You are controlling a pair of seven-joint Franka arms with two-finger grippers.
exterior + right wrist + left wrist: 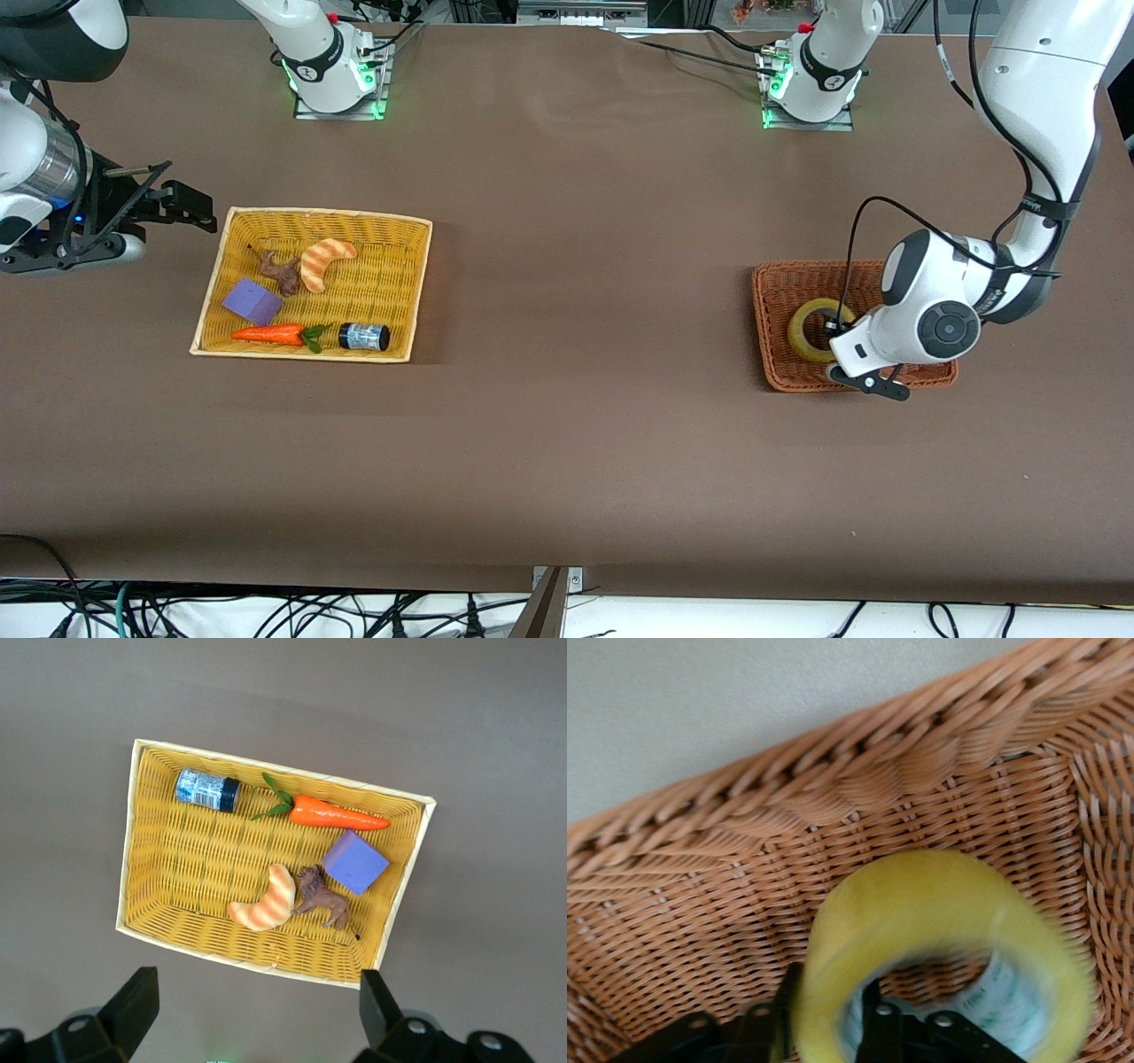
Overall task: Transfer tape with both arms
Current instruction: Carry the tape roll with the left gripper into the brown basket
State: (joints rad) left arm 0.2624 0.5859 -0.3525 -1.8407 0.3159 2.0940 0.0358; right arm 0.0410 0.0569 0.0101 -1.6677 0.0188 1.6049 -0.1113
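The tape (806, 330), a yellowish ring, stands tilted in the brown wicker basket (769, 292) toward the left arm's end of the table. My left gripper (834, 333) is down in that basket and opening around the tape. In the left wrist view one finger sits inside the ring and one outside, with the tape (939, 895) wall between them at my left gripper (829, 997) over the basket floor (726, 912). My right gripper (188, 206) is open and empty, up over the table beside the yellow basket (323, 215); in the right wrist view its fingers (140, 992) stand wide apart around my right gripper (257, 992).
The yellow basket (131, 842) toward the right arm's end holds a black-capped jar (364, 337), a toy carrot (270, 334), a purple block (252, 301), a croissant (326, 262) and a brown toy animal (282, 271). Bare brown table lies between the two baskets.
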